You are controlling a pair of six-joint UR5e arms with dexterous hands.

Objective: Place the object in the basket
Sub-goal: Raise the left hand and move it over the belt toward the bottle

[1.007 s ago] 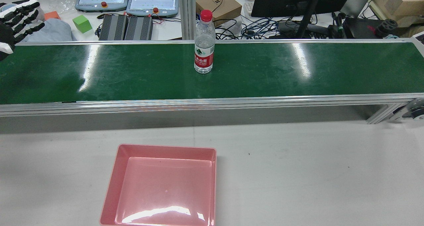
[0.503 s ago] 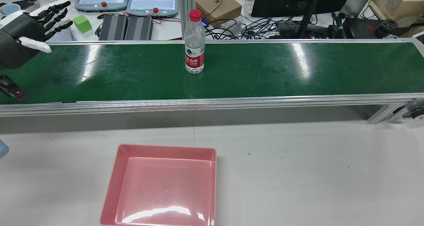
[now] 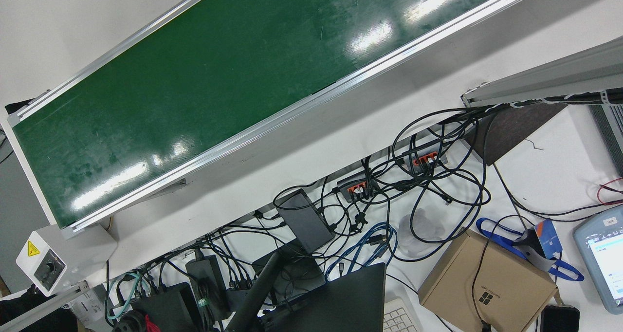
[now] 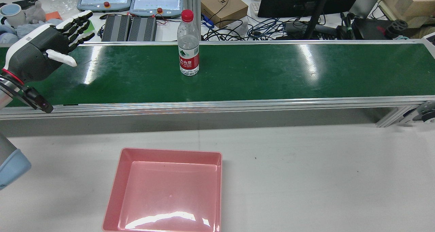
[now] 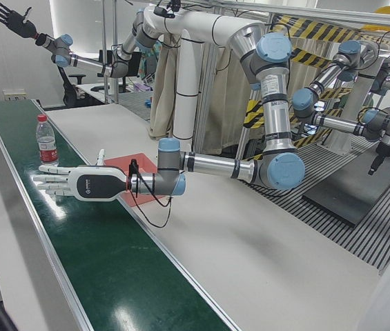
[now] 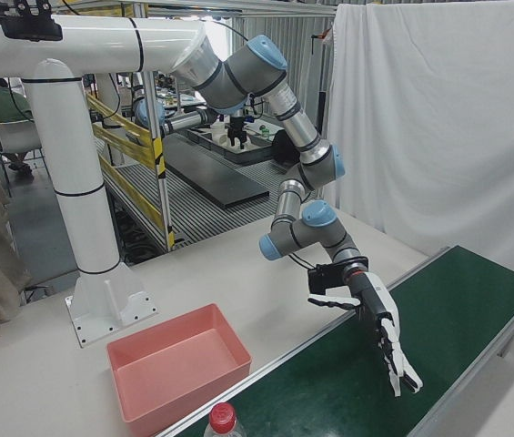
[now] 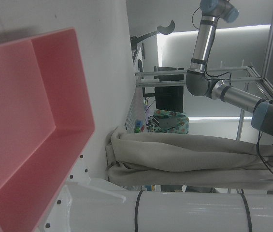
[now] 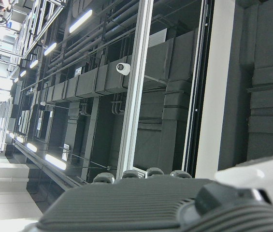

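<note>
We see the bottle (image 4: 188, 45) upright on the belt (image 4: 272, 72), left hand (image 4: 44, 51) over its left end, basket (image 4: 115, 191) on the table (image 4: 306, 174) nearer.

Rear view and corner views (both oblique) share the belt (image 4: 238, 72).

Bottle (image 4: 188, 46) rode further left — left hand (image 4: 40, 55), fingers (image 4: 76, 24) spread, advanced toward it.

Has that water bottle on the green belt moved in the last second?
Yes. The bottle has slid left along the belt, toward the left hand.
</note>
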